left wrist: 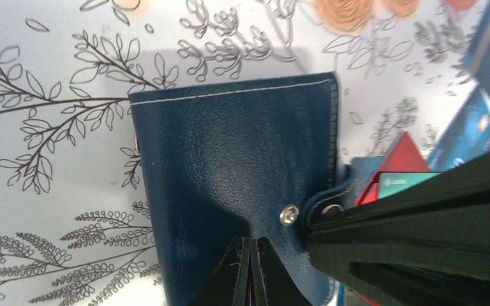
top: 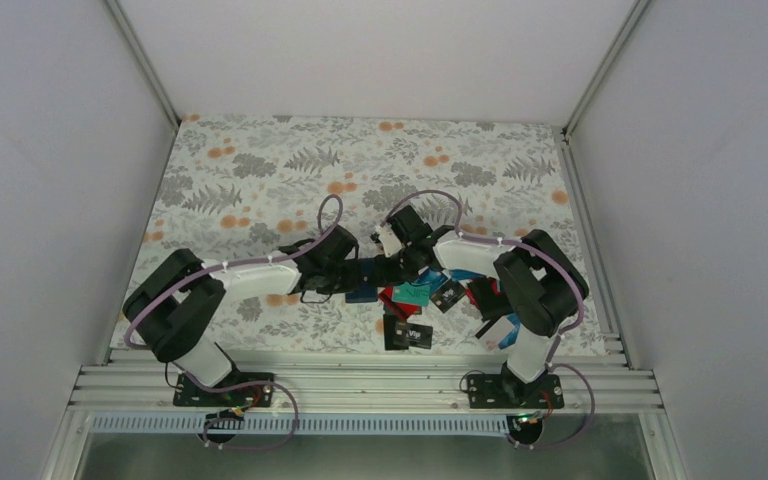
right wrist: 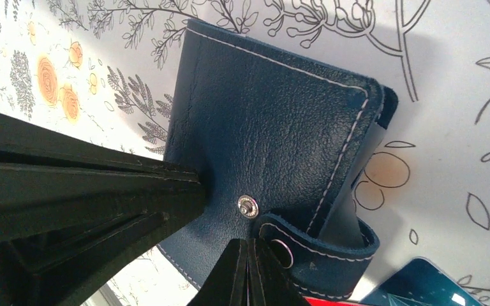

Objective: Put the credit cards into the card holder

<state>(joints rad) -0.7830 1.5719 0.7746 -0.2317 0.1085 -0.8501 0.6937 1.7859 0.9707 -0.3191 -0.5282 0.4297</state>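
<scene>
Top view: left gripper [top: 358, 271] and right gripper [top: 384, 269] meet mid-worktop [top: 260, 160], with the colourful thin plastic credit cards [top: 422, 293] at 4 o'clock.

Left wrist: fingers together, touching the navy leather card holder [left wrist: 230, 159] at its 6 o'clock edge.

Right wrist: also together, with the holder at 12 o'clock.

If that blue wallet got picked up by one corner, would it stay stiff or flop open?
Probably bends some: the card holder looks like soft grained leather with stitched edges. Its clasp tab is off the snap, so it may well fall open. Lying flat, it shouldn't roll.
</scene>
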